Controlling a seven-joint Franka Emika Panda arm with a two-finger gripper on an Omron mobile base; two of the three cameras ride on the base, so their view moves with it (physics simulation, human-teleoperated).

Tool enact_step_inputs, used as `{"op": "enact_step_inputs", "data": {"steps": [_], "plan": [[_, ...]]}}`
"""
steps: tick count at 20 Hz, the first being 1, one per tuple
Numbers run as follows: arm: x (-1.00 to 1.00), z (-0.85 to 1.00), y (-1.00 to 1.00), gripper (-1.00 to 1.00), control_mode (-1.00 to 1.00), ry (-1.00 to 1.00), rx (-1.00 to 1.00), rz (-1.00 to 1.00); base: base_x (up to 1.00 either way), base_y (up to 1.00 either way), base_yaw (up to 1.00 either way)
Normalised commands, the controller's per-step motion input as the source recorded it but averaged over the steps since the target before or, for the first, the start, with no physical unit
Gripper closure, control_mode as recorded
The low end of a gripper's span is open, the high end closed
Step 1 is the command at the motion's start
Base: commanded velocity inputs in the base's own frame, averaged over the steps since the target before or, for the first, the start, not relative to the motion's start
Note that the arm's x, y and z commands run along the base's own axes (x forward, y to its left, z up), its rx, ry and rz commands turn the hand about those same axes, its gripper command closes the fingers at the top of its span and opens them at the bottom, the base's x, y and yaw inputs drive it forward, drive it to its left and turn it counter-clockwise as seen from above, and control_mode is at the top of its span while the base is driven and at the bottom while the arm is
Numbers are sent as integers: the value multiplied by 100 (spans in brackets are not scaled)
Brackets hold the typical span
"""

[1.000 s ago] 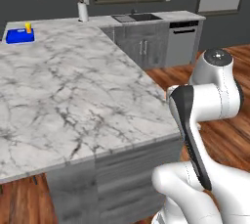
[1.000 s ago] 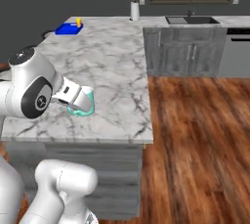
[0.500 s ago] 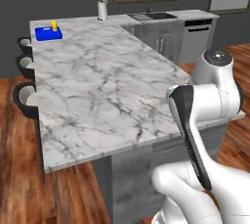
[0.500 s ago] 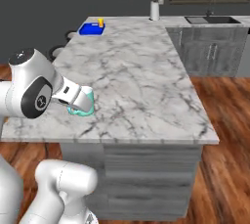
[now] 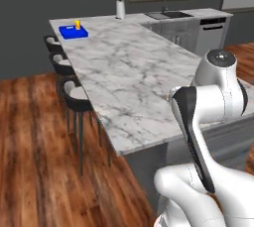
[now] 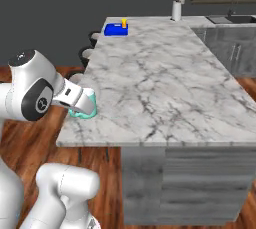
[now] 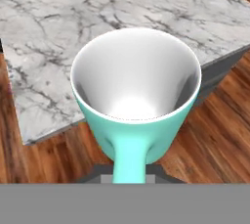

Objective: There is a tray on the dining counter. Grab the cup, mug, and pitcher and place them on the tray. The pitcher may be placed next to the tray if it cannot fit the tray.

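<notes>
My gripper is shut on the handle of the teal mug and holds it over the floor, just short of the near edge of the dining counter. The hand view looks down into the mug's white inside, with its handle toward the bottom edge. Far off, the blue tray lies at the far end of the marble counter. The yellow cup stands upright on it. The right base view shows the tray and cup too. The pitcher is out of view.
Dark stools line the counter's left side over a wooden floor. A white roll stands at the back, near a sink and grey cabinets with a dishwasher on the right.
The base has driven, so both base views have swung: the counter now runs away lengthwise and the stools have come into view. The mug stays in my shut gripper.
</notes>
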Motion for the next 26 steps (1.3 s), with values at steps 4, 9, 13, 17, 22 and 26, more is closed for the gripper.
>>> {"op": "enact_step_inputs", "data": {"steps": [4,9,13,17,22,26], "plan": [[0,0,0,100,100,0,0,0,14,100,-6],[0,0,0,100,100,0,0,0,28,100,-7],[0,0,0,100,100,0,0,0,49,100,-6],[0,0,0,100,100,0,0,0,77,100,-7],[0,0,0,100,100,0,0,0,94,100,-9],[0,0,0,100,100,0,0,0,91,100,-10]]}}
